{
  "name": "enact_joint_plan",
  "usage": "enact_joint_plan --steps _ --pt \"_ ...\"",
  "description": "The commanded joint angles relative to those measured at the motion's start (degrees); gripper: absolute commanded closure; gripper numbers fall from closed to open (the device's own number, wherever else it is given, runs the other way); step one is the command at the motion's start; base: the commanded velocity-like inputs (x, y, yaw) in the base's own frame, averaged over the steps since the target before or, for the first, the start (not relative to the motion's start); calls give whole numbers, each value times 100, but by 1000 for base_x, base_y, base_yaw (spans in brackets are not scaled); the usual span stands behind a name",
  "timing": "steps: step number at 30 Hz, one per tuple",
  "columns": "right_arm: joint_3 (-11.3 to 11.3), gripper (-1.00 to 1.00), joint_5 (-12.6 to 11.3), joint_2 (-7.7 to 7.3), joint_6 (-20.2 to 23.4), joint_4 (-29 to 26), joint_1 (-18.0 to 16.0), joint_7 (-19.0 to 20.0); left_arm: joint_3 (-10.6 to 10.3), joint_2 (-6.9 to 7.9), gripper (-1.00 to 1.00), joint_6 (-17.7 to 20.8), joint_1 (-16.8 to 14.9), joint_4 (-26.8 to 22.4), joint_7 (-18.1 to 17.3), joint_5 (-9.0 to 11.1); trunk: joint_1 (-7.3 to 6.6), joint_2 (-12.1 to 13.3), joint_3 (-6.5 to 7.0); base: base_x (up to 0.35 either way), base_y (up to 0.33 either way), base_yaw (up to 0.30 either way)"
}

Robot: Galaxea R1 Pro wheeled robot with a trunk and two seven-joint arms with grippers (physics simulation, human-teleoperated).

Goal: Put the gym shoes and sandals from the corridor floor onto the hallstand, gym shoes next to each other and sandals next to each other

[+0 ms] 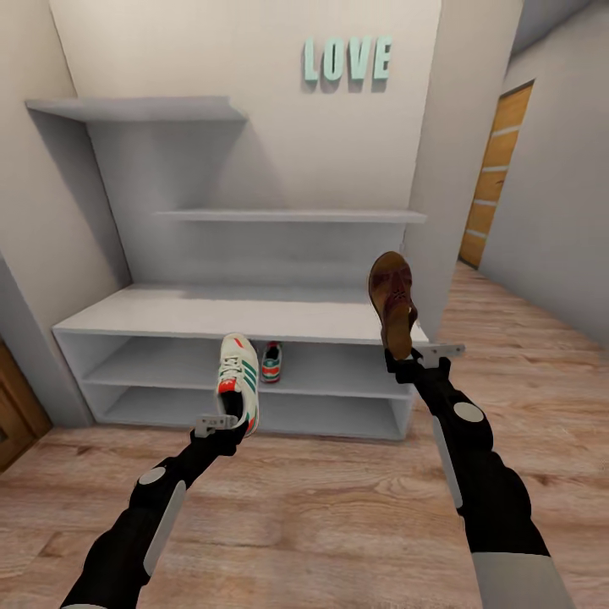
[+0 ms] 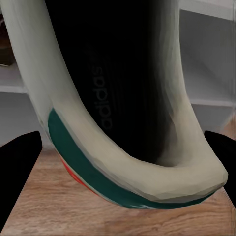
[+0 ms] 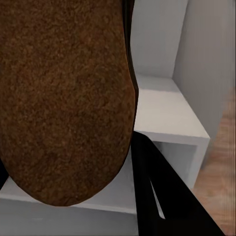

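Observation:
The pale hallstand (image 1: 211,309) stands straight ahead. My left gripper (image 1: 233,420) is shut on one gym shoe (image 1: 239,378), held on end in front of the low shelves; up close its white heel with a green stripe (image 2: 123,147) sits between the dark fingers (image 2: 17,164). The other gym shoe (image 1: 271,362) rests on the upper of the two low shelves. My right gripper (image 1: 408,359) is shut on a brown sandal (image 1: 392,304), held on end near the right end of the bench top. Its sole (image 3: 64,98) looms beside one finger (image 3: 157,191). Corridor floor (image 1: 321,507) lies below.
A wooden door (image 1: 495,178) stands at the far right down the corridor, and another brown door (image 1: 13,414) is at the lower left. Teal LOVE letters (image 1: 347,59) hang on the back wall. Stepped upper shelves (image 1: 288,216) are bare.

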Motion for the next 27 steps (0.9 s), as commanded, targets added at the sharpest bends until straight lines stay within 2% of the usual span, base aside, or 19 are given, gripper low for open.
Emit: enact_joint_plan --steps 1,16,27 --pt "-17 100 40 6 32 -7 -5 54 5 -1 100 52 -1 -10 -9 64 -1 -3 -1 0 0 -222" --pt "-17 100 40 6 32 -5 -4 54 14 8 100 52 -1 -15 -9 64 -1 -3 65 -4 -2 -215" --pt "-17 100 40 6 32 -10 -4 54 14 6 100 52 -1 -9 -10 64 -1 -3 68 -69 -54 -13"
